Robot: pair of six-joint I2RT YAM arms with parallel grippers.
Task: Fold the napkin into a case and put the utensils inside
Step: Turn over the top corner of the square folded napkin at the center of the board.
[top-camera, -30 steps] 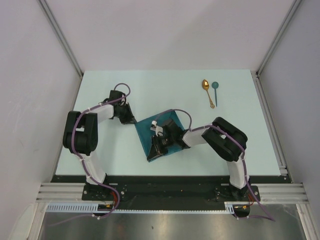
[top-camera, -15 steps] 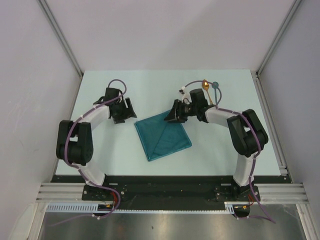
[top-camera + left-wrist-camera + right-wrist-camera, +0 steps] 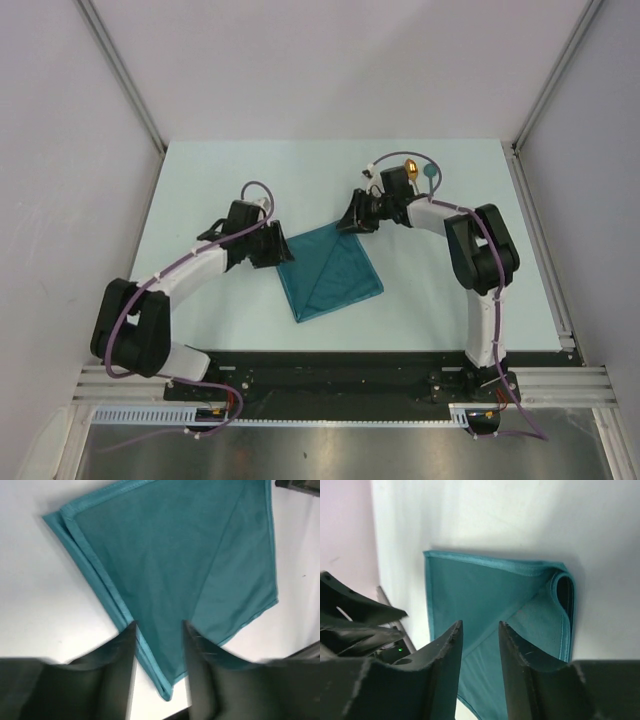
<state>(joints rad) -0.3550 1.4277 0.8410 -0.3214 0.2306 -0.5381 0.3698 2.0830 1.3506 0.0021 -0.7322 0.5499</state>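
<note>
From above, we see the left claw [image 3: 282,250] at the left corner of the folded napkin [image 3: 328,275]. The napkin lies flat on the table [image 3: 200,180] as a tilted square with a diagonal crease. The right claw [image 3: 348,222] sits at the napkin's far corner. From this height we cannot tell how far either claw is parted. Behind the right claw, past its wrist, lie the gold spoon [image 3: 410,164] and the teal spoon [image 3: 430,171]. They are side by side, partly covered by the arm and well apart from the napkin.

On the left wrist camera, the left claw [image 3: 159,625] stands narrowly parted and grips nothing; cloth shows through the gap. The napkin [image 3: 165,555] spreads ahead of the fingertips. Its layered hem runs under one finger [image 3: 117,665], and one corner lies back between the two fingers.

On the right wrist camera, the right claw [image 3: 478,625] also shows a narrow, empty gap. The napkin [image 3: 485,590] lies ahead of and beneath its tips. At the corner to the claw's right, the fold stands up in a small loop.
</note>
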